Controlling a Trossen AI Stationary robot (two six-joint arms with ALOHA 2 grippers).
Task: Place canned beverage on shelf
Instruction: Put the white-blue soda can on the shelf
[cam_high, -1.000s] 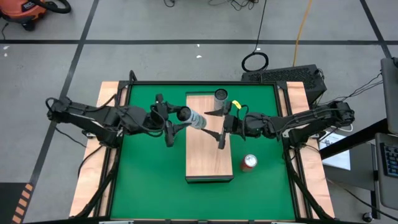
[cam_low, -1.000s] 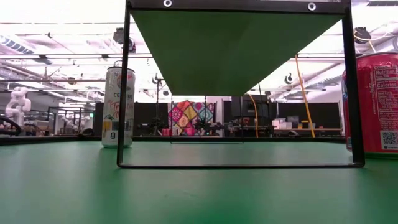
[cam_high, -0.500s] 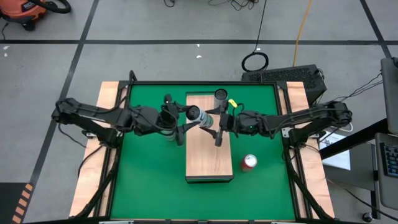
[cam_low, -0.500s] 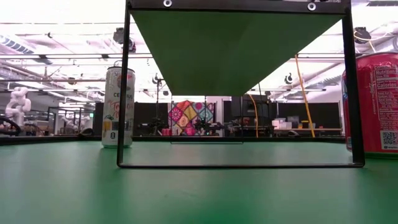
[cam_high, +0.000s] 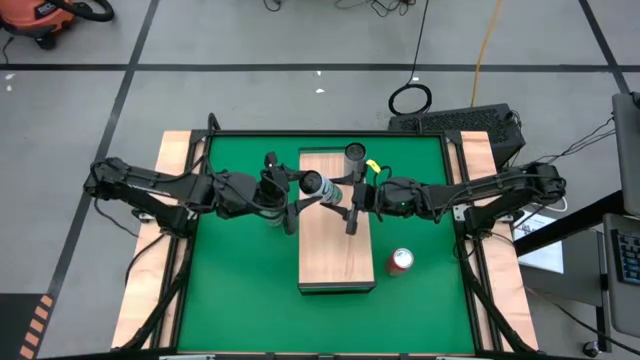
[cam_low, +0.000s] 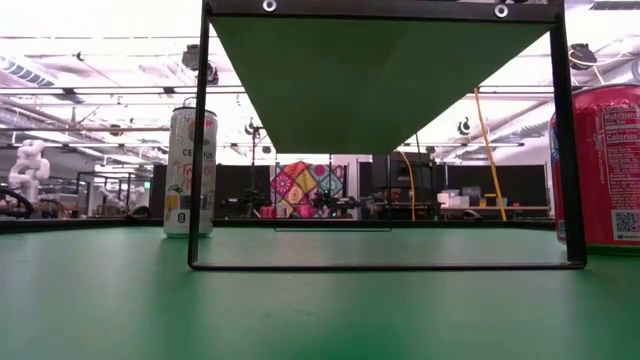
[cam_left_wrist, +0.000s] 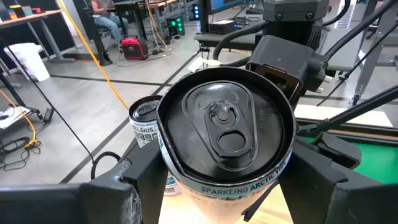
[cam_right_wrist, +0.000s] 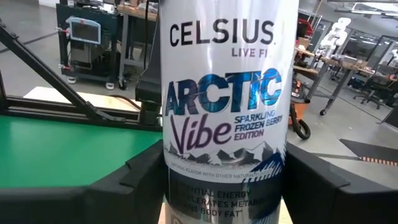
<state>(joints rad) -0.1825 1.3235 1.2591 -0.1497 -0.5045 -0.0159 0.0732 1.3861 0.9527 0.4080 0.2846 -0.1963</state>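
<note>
Motion carried my left gripper (cam_high: 295, 190) rightward off the green bench (cam_high: 230, 270) a second ago, and by half a second ago it had stopped over the far half of the shelf (cam_high: 335, 250); since then neither arm had shifted at all. That left gripper was clamped on the canned beverage (cam_high: 316, 184), which hung tilted in the air above the light-wood board rather than standing on it. My left wrist view looked straight onto its dark lid and pull tab. My right gripper (cam_high: 352, 197) had edged in a little from the other side over the same second, and its wrist view was filled by the can's white label, so it sat right at the can. Whether it had actually taken hold I could not tell. I read the stillness as a handover or a two-armed steadying that had reached its meeting point. The carry was done, but the placing was not, since the can needed righting and lowering onto the board. Another tall can (cam_high: 355, 152) stood at the shelf's far end, close to where I was working, so I judged the descent needed to stay clear of it. A red can (cam_high: 400, 260) waited on the bench just right of the shelf's near end.
</note>
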